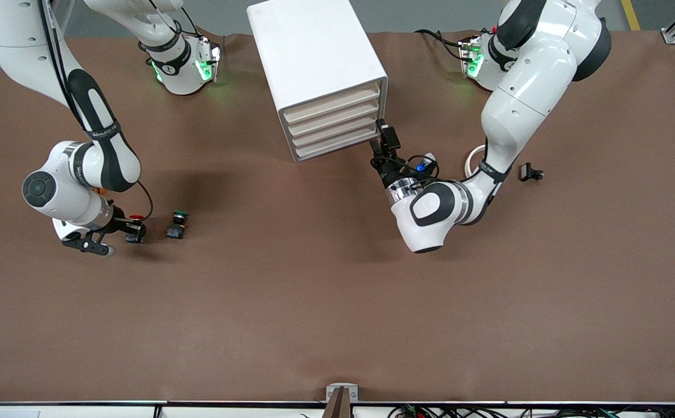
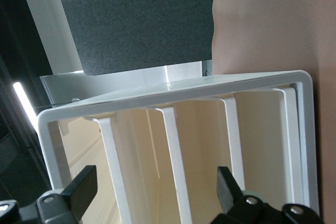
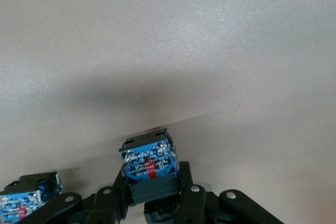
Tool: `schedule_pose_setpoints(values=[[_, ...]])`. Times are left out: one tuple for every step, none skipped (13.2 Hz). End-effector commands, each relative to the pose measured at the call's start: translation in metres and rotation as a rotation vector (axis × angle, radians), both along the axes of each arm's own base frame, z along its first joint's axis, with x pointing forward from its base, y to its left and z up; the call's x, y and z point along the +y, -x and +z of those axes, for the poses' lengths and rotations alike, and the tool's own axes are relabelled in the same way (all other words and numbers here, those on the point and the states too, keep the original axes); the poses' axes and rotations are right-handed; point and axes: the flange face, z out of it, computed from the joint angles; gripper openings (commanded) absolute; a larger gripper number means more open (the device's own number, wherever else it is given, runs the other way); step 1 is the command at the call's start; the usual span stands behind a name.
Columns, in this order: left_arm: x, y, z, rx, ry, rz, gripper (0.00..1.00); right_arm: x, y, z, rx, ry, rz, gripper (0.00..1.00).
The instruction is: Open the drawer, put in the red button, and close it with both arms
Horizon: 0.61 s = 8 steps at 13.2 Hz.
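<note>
The red button (image 1: pixel 136 218) has a red cap and a dark blue body (image 3: pixel 147 162). My right gripper (image 1: pixel 134 233) is shut on that body, low over the table toward the right arm's end; the wrist view shows its fingers (image 3: pixel 185 182) on both sides of the block. The white drawer cabinet (image 1: pixel 320 64) stands mid-table with its four drawers (image 1: pixel 337 125) shut. My left gripper (image 1: pixel 377 145) is open and empty at the cabinet's front, at the height of the middle drawers. In the left wrist view its fingers (image 2: pixel 81 187) stand wide apart before the cabinet's frame (image 2: pixel 173 90).
A green-capped button (image 1: pixel 177 224) lies on the table beside the red one, toward the cabinet; its blue body also shows in the right wrist view (image 3: pixel 26 198). A white ring (image 1: pixel 472 159) and a small black part (image 1: pixel 530 172) lie toward the left arm's end.
</note>
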Motion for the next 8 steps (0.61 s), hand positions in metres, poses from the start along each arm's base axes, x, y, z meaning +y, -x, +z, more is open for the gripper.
schedule_pose_setpoints(values=[[-0.011,-0.002,-0.002,0.028,-0.022,-0.002,1.00,0.000,-0.002,0.010,-0.006,-0.009,-0.012,0.00],[-0.012,-0.003,-0.006,0.035,-0.030,0.001,1.00,0.001,-0.004,0.011,-0.010,-0.009,-0.010,0.00],[-0.014,-0.004,-0.008,0.041,-0.035,0.005,1.00,0.001,-0.005,0.012,-0.012,-0.009,-0.011,0.00],[-0.018,-0.003,-0.007,0.042,-0.029,0.005,1.00,0.001,-0.006,0.013,-0.015,-0.009,-0.011,0.00],[-0.019,-0.002,-0.006,0.044,-0.025,0.005,1.00,0.002,-0.005,0.014,-0.013,-0.010,-0.011,0.00],[-0.021,-0.002,-0.005,0.050,-0.020,0.013,0.90,0.002,-0.006,0.015,-0.001,-0.013,-0.014,0.00],[-0.024,-0.001,-0.004,0.055,-0.015,0.014,0.82,0.002,-0.011,0.021,0.018,-0.017,-0.028,0.00],[-0.025,0.001,-0.004,0.058,-0.017,0.012,0.78,0.003,-0.015,0.027,0.050,-0.022,-0.045,0.00]])
